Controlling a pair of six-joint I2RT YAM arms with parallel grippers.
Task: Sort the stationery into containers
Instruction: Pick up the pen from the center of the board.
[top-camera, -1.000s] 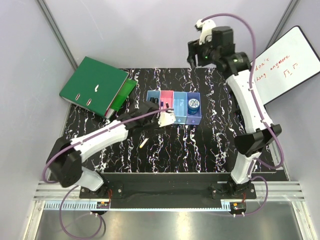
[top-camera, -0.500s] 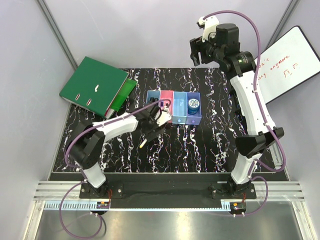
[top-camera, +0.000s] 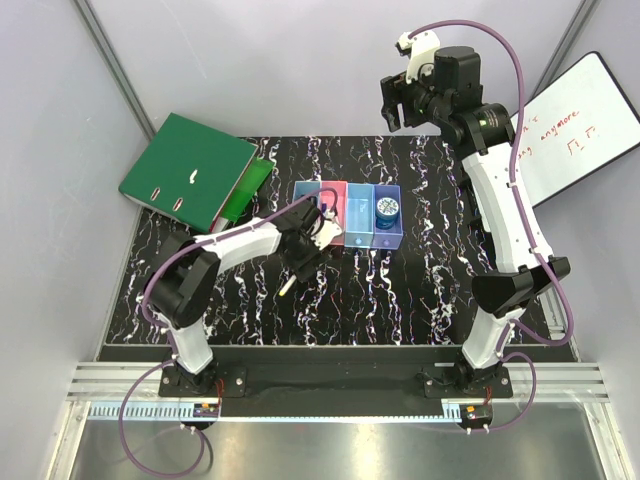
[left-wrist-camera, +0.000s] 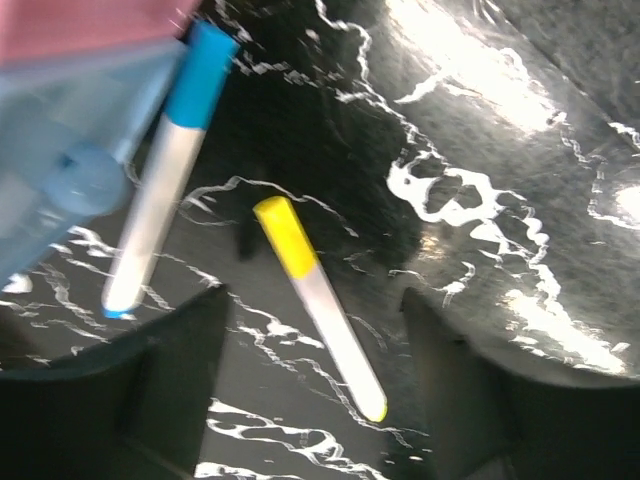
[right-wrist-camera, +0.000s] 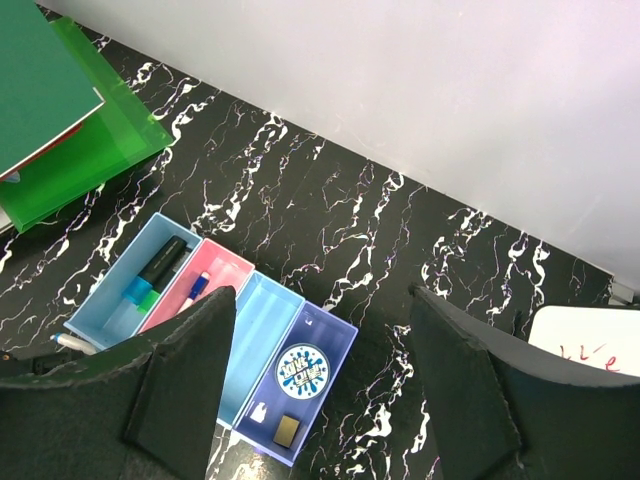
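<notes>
My left gripper (left-wrist-camera: 312, 305) hung open and empty over the yellow-capped marker (left-wrist-camera: 318, 300). It lay on the table (top-camera: 420, 290), on the near side of the bin row (top-camera: 360, 222), slanted between the fingers. The right gripper (top-camera: 393, 103), open too, was high over the far edge.

a robotics lab test cell: plain grey panels (top-camera: 50, 120) on aluminium struts (top-camera: 108, 60) box in a black marbled table (top-camera: 420, 290) at mid-frame. the left arm (top-camera: 230, 243) and right arm (top-camera: 500, 205) are bolted by a slotted metal rail (top-camera: 110, 383) along the bottom, and a whiteboard (top-camera: 580, 120) with red handwriting leans at the upper right.
</notes>
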